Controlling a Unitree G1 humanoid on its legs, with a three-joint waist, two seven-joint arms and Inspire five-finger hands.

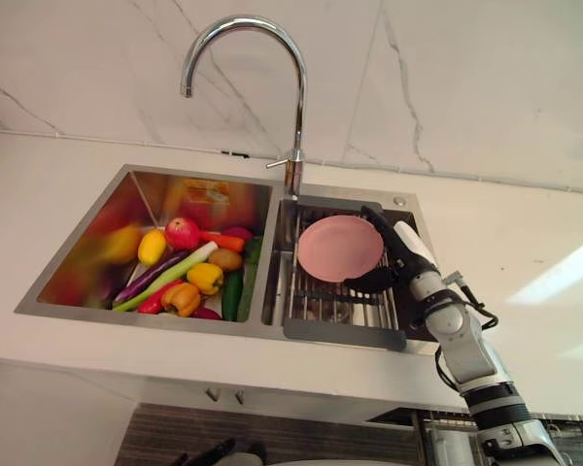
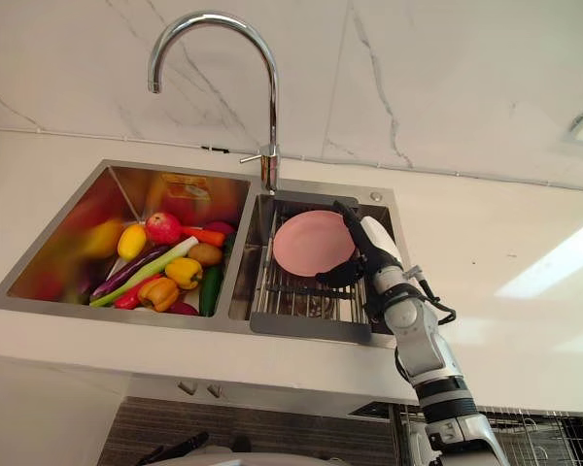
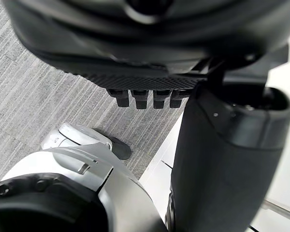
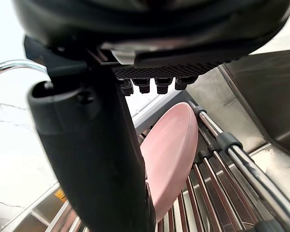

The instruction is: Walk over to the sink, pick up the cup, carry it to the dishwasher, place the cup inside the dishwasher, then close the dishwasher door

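**Right hand at the pink plate in the sink rack**

Starting close in: the left hand (image 3: 150, 77) hangs over grey striped carpet (image 3: 48, 87), fingers loose and straight, holding nothing. Up at the bottom right of the head view, the corner of a wire basket (image 1: 564, 427) peeks in below the white countertop (image 1: 525, 282). The right arm rises from that same lower right corner and puts the right hand (image 1: 396, 260) into the right basin of the stainless steel double sink (image 1: 204, 175).

There the hand sits at the right rim of a round pink plate (image 1: 340, 248), which stands tilted on edge on the metal bar drain rack (image 1: 306, 291). From the wrist, the thumb (image 4: 96, 159) runs along one face of the plate and the fingertips (image 4: 154, 86) reach past its upper edge; the hand is spread, not clenched, and I cannot tell if it touches the plate. A clear rounded shape (image 1: 332, 311), perhaps the cup, lies low in the rack just under the plate, too unclear to call.

To the left, the other basin holds a heap of bright fruit and vegetables (image 1: 189, 262): red apple, yellow pepper, orange pepper, purple aubergine, green cucumber. Beyond it, centre top, the curved chrome tap (image 1: 298, 107) arches to the left; behind it stands the white veined marble wall (image 1: 447, 78).
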